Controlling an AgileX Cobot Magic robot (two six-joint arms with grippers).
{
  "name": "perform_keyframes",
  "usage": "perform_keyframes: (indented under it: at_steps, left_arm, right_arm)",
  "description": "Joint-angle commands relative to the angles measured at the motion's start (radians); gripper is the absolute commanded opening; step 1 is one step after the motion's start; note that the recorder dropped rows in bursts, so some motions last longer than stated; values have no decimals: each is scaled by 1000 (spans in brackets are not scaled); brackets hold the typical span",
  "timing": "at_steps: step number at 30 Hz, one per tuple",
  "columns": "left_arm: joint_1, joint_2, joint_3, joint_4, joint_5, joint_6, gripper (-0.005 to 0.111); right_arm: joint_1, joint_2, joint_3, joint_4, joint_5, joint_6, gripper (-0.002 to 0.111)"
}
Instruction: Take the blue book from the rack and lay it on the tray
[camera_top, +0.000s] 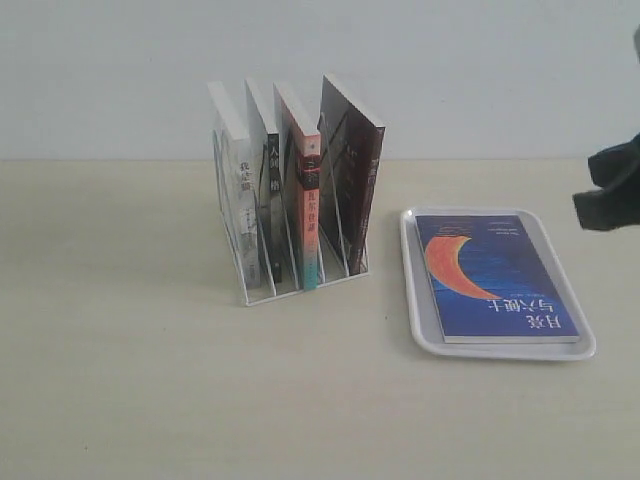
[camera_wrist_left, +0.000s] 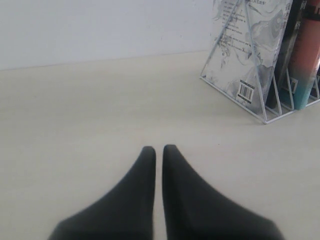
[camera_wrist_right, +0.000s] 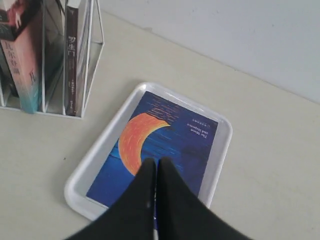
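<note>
The blue book (camera_top: 498, 278) with its orange-red crescent lies flat, cover up, inside the white tray (camera_top: 420, 330). In the right wrist view the same blue book (camera_wrist_right: 185, 140) fills the tray (camera_wrist_right: 95, 162). My right gripper (camera_wrist_right: 156, 162) is shut and empty, hovering above the book; in the exterior view it is a dark shape (camera_top: 612, 192) at the right edge, above the tray. The white wire rack (camera_top: 252, 285) stands left of the tray. My left gripper (camera_wrist_left: 159, 148) is shut with nothing in it, over bare table short of the rack (camera_wrist_left: 260, 107).
The rack holds several upright books: a white-covered one (camera_top: 240, 190), a black one (camera_top: 270, 190), a red-and-teal-spined one (camera_top: 310, 215) and a dark one (camera_top: 350, 175). A pale wall runs behind the table.
</note>
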Motion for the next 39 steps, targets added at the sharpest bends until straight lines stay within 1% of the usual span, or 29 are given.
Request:
perform_keyframes:
  at_steps: [1,3,5,9,28,33,39]
  left_arm:
    - [0,-3,-3,1,-15,-7,5]
    - [0,-3,-3,1,-15,-7,5]
    - [0,-3,-3,1,-15,-7,5]
    - [0,-3,-3,1,-15,-7,5]
    - [0,-3,-3,1,-15,-7,5]
    - [0,-3,-3,1,-15,-7,5]
    - [0,-3,-3,1,-15,-7,5]
  right_arm:
    - [-5,-193,172,41,-103,79,0]
    - [-5,-322,230,80,-126,175,0]
    - [-5,-394,230,80,-99,181,0]
    - [-5,-488,230,80,-101,181,0]
    - [-14,-511,230,65,-102,181,0]
    - [-68,-624,257,26,-41,166,0]
    - [-96,-829,397,10,-37,166,0]
